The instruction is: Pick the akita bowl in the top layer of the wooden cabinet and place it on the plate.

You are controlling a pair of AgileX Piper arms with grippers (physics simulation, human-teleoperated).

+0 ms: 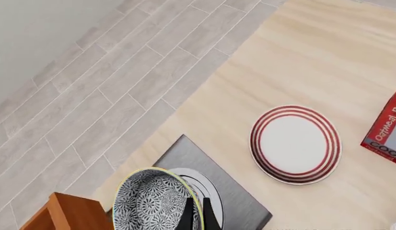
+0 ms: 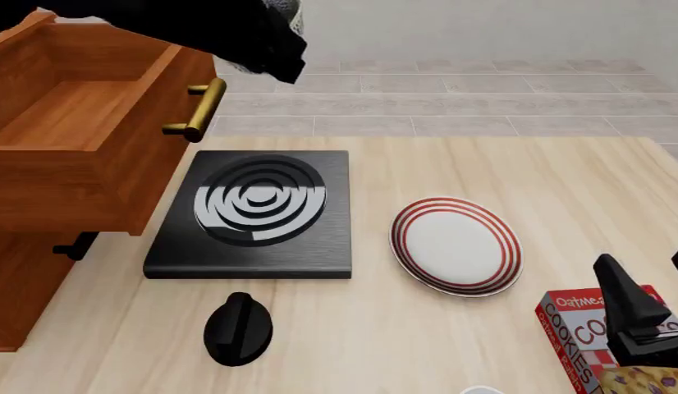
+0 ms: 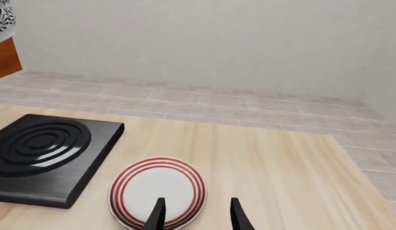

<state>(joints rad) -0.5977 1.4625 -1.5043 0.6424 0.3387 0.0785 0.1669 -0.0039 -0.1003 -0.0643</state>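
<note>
**Operator:** Report the state of the left pincer (image 1: 196,214).

**Technician:** In the left wrist view its two dark fingers stand close together, pinching the rim of the bowl (image 1: 156,201). One finger lies inside the rim, the other outside. The bowl's white patterned inside faces the camera. It is held in the air over the black stove (image 1: 214,191), beside a corner of the wooden cabinet (image 1: 67,213).

**Operator:** And in the front view?

**Technician:** The left arm (image 2: 235,33) crosses the top edge, above the open top drawer (image 2: 87,156). Only a speckled scrap shows at that edge; the fingers cannot be seen there.

**Operator:** State of the right pincer (image 3: 196,214).

**Technician:** Spread, holding nothing. In the right wrist view its fingers stand apart, with the near edge of the plate (image 3: 157,191) behind the left one. Whether they touch anything cannot be told.

**Operator:** Location of the plate.

**Technician:** It lies flat on the worktop (image 2: 460,180), just beside the stove and apart from it. It carries nothing.

**Operator:** Describe the remaining surface.

**Technician:** The worktop is pale wood. The top drawer is pulled out, its brass handle (image 2: 200,108) facing the stove, and its visible floor is bare. A black knob-shaped object (image 2: 238,328) lies in front of the stove. A red cookie box (image 2: 585,328) lies at the near right, beside the right arm.

**Operator:** The room.

**Technician:** Grey plank floor (image 1: 89,96) beyond the worktop, then a plain pale wall (image 3: 217,43).
</note>
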